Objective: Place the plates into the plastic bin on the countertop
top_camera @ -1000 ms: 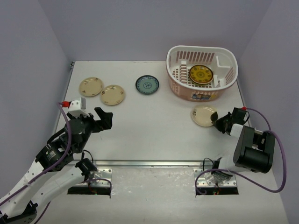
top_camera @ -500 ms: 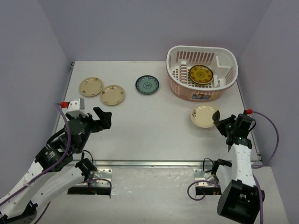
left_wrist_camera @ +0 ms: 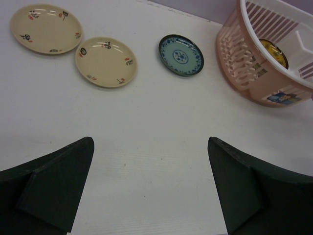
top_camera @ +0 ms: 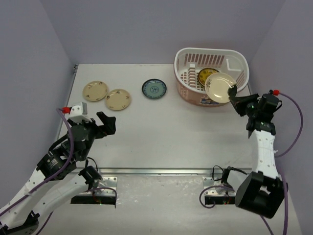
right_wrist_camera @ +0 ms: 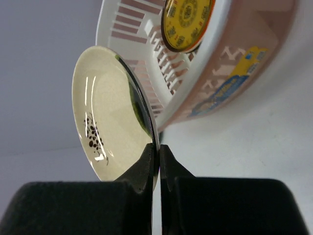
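My right gripper [top_camera: 235, 93] is shut on the rim of a cream plate with a dark patch [top_camera: 219, 87] and holds it tilted in the air over the front right rim of the white and pink plastic bin [top_camera: 188, 93]. In the right wrist view the plate's rim is between the fingertips. A brown-gold plate [top_camera: 205, 74] lies in the bin. Two cream floral plates [top_camera: 95, 90] [top_camera: 118, 99] and a blue patterned plate [top_camera: 154, 88] lie on the countertop [top_camera: 156, 132]. My left gripper [top_camera: 100, 125] is open and empty above the left of the countertop.
Lilac walls close in the back and both sides. The metal front edge [top_camera: 156, 171] runs along the near side. In the left wrist view the floral plates [left_wrist_camera: 46, 28] [left_wrist_camera: 105, 61], the blue plate [left_wrist_camera: 181, 54] and the bin [left_wrist_camera: 254, 68] lie ahead.
My right gripper lifted the cream plate with the dark patch off the countertop and carried it up and back to the bin's front right rim. The left arm barely moved.
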Controlling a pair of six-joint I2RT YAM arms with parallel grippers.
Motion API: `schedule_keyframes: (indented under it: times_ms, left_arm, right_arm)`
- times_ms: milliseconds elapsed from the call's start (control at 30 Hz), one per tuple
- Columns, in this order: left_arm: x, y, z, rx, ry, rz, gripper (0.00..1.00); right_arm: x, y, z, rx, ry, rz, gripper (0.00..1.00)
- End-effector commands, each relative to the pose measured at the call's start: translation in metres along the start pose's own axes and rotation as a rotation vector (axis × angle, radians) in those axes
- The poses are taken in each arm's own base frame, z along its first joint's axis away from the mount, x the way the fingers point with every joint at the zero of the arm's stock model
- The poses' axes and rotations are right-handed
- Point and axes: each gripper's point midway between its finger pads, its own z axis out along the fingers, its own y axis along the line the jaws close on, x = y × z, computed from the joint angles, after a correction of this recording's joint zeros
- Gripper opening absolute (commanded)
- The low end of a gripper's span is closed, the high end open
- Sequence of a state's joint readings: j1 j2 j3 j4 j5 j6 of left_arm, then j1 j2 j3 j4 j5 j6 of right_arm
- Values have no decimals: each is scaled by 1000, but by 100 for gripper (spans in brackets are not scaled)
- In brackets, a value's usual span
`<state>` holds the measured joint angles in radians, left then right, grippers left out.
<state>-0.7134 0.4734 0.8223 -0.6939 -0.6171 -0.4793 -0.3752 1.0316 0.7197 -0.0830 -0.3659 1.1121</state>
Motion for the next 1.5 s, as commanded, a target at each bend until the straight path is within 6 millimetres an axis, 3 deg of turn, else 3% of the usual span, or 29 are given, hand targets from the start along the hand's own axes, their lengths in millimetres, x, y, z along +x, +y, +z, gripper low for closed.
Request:
schedule_keyframes:
  times_ms: [0, 100, 200, 333, 500, 633, 800, 933, 967, 1000, 1067, 1133, 1200, 1233, 1400, 1467]
  left_arm:
    - [-7, -1, 3, -16, -18, -15, 100]
    - [-6, 0, 5, -24, -14, -11, 100]
    - [-7, 2, 4, -34, -21, -17, 100]
    - [-8, 5, 3, -43, -30, -27, 100]
    - [-8, 6, 4, -51, -29, -30, 100]
    - [-7, 7, 7, -62, -22, -22, 100]
    - [-6, 7, 10, -67, -14, -15, 100]
    - [-5, 8, 12, -73, -7, -9, 100]
    - [-4, 8, 13, -75, -7, -9, 100]
    - [-5, 8, 13, -75, -7, -9, 100]
    - [-4, 8, 12, -73, -7, -10, 100]
    - [-5, 8, 12, -74, -10, -11, 100]
    - [-5, 9, 12, -78, -11, -12, 100]
    - [-5, 9, 12, -79, -12, -13, 100]
    - [-7, 10, 11, -80, -17, -18, 100]
    - [-7, 11, 11, -82, -17, -18, 100]
  right_arm:
    - [-33, 50, 55, -76, -94, 97, 0]
    - [-48, 69, 88, -51, -141, 110, 0]
    - [-55, 68, 115, 22, -177, 108, 0]
    - [-66, 58, 149, 112, -230, 70, 0]
    - [-65, 25, 199, 247, -182, 24, 0]
    - [-61, 7, 216, 293, -160, -10, 0]
    - [-54, -2, 234, 301, -116, -60, 4]
    - [-52, -9, 245, 309, -98, -77, 20]
    - [-53, -3, 247, 296, -89, -78, 26]
    - [-52, -1, 248, 293, -80, -81, 43]
    - [-49, 8, 248, 265, -54, -78, 59]
    - [-49, 19, 244, 231, -57, -78, 68]
    - [-52, 43, 230, 158, -76, -82, 81]
    - [-53, 54, 224, 127, -75, -84, 85]
    - [-48, 105, 193, -8, -61, -107, 90]
    - [-25, 132, 174, -112, -11, -163, 98]
